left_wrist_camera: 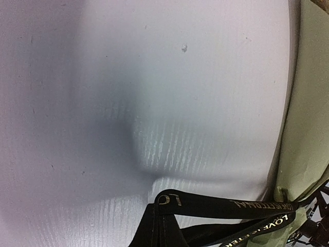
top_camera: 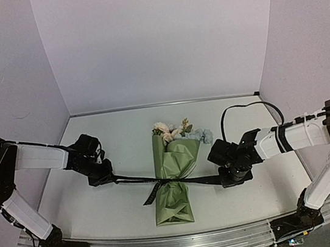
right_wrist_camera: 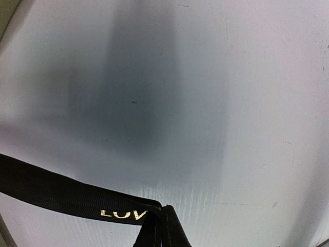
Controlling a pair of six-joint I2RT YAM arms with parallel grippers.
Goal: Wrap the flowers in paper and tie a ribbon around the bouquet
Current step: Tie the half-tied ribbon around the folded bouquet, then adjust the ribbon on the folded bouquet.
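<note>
The bouquet (top_camera: 174,180) lies in the middle of the table, its narrow end toward me. The olive-green paper (top_camera: 181,158) is wrapped round the stems, and the cream and pale blue flowers (top_camera: 172,131) show at the far, wide end. The black ribbon (top_camera: 137,179) crosses the bouquet's waist and is stretched between both grippers; a short tail (top_camera: 153,194) hangs beside the cone. My left gripper (top_camera: 102,178) is shut on the ribbon's left end (left_wrist_camera: 231,206), left of the paper (left_wrist_camera: 308,128). My right gripper (top_camera: 225,181) is shut on the right end (right_wrist_camera: 56,193).
The white table (top_camera: 104,218) is enclosed by pale walls at the back and sides. A metal rail (top_camera: 182,245) runs along the near edge with both arm bases on it. A black cable loop (top_camera: 243,108) arches over the right arm.
</note>
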